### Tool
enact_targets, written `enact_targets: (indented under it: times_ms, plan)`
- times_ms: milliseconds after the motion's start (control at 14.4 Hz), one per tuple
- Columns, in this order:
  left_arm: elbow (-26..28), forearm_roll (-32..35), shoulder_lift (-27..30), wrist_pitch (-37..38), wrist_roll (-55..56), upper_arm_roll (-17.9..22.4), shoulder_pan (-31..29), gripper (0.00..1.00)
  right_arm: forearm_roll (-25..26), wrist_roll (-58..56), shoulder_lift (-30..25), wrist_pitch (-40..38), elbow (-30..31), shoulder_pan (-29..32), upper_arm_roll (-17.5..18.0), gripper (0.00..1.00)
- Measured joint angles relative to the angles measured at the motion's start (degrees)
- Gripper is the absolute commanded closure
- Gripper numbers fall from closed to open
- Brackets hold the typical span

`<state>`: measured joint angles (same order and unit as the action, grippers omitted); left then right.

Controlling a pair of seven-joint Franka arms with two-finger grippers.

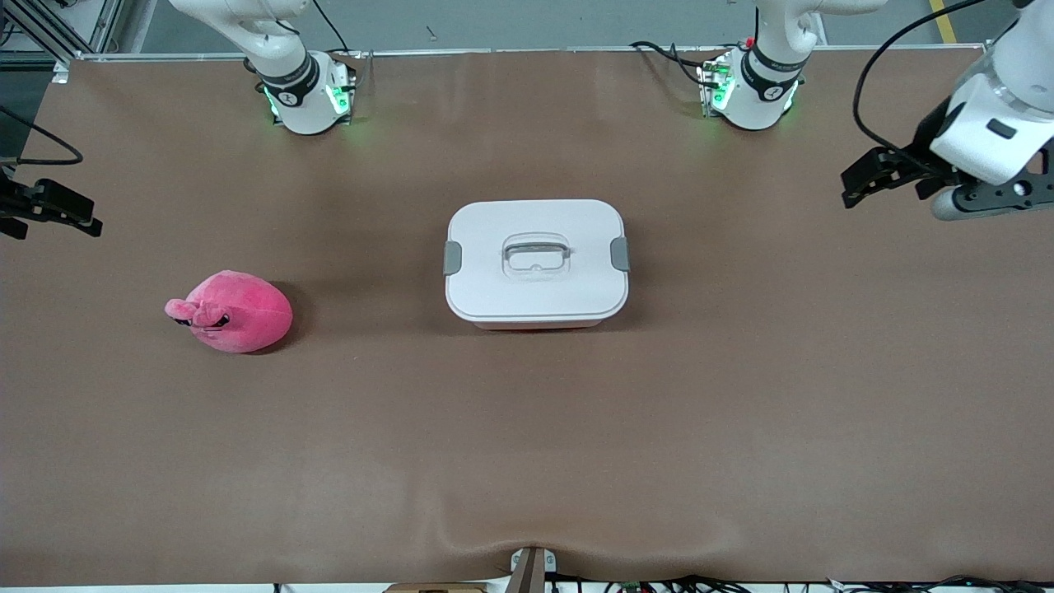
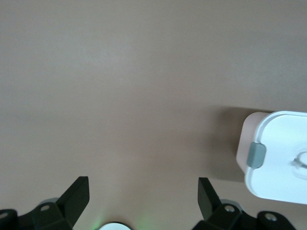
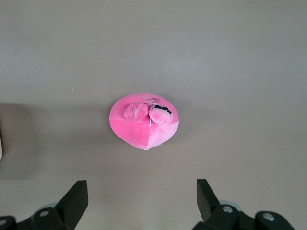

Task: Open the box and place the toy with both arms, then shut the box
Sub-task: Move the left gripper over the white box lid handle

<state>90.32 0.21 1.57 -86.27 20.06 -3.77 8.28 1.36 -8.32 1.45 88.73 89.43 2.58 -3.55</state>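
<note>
Toy (image 3: pixel 144 120) lies on my worktop (image 1: pixel 527 428) below the right pincer (image 3: pixel 139 199), spread open; left pincer (image 2: pixel 144 199) (also open) hangs beside the closed box (image 1: pixel 536 262).

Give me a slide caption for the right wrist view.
Open right gripper hovering above the pink plush toy on the brown table.

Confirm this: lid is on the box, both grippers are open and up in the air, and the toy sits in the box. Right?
Not quite. The toy lies on the table, toward the right arm's end, apart from the box, as the front view shows. The rest holds.
</note>
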Motion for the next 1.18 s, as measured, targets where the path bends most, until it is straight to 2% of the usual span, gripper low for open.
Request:
enact_targets:
  times_ms: [347,694,1181]
  plan:
    - [0.01,-0.02,-2.93,-0.01,16.06,-5.63,0.33,0.0,0.0,0.01,0.0,0.0,-0.01,-0.17,0.05,0.0]
    - [-0.36,-0.02,-7.08,-2.43,33.88,-13.51,1.18,0.0,0.0,0.02,0.0,0.0,-0.08,-0.38,0.08,0.0]
    - [-1.28,1.96,-12.7,-4.8,52.23,-14.58,10.15,0.0,0.0,0.05,0.0,0.0,-0.17,-0.48,0.08,0.0]
